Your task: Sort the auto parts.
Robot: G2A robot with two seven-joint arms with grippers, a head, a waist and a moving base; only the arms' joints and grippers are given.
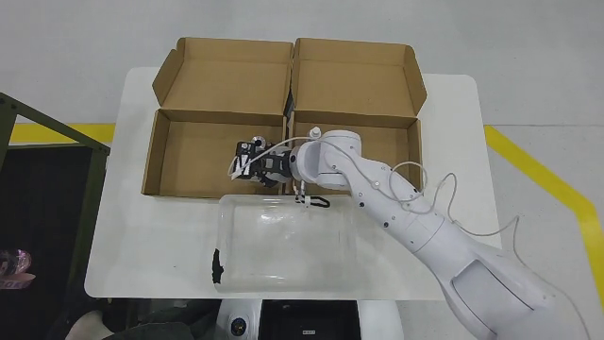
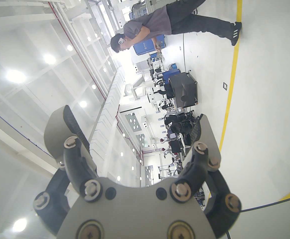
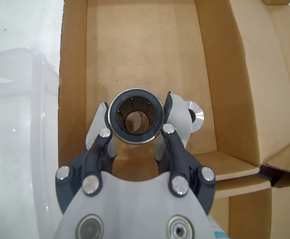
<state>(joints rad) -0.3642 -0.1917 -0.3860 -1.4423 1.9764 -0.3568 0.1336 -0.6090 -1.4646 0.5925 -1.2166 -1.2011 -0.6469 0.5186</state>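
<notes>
- The right tool (image 3: 136, 104) is clenched on a black-and-steel cylindrical bearing sleeve (image 3: 115, 125), one finger on each side of its outer wall; the sleeve hangs above the floor of the left brown cardboard box (image 3: 140, 50), touching nothing else.
- In the top view the right tool (image 1: 247, 165) sits over the left box's (image 1: 189, 151) end nearest the right brown cardboard box (image 1: 377, 142), just past the shared wall.
- The sleeve is seen end-on, with cardboard showing through its bore; its long axis therefore seems to run along the tool's own line, pointing down at the box floor, so a release would likely land it on its end face.
- A shiny silver flanged disc (image 3: 196, 116) lies on the box floor just beside one finger, apart from the sleeve; it could be struck if the sleeve topples that way.
- The clear plastic bin (image 1: 283, 246) stands on the white counter (image 1: 132, 236) alongside the boxes.
- The left tool (image 2: 133, 115) is released, fingers spread with nothing between them, facing the room; the right arm is plainly the nearer one.
</notes>
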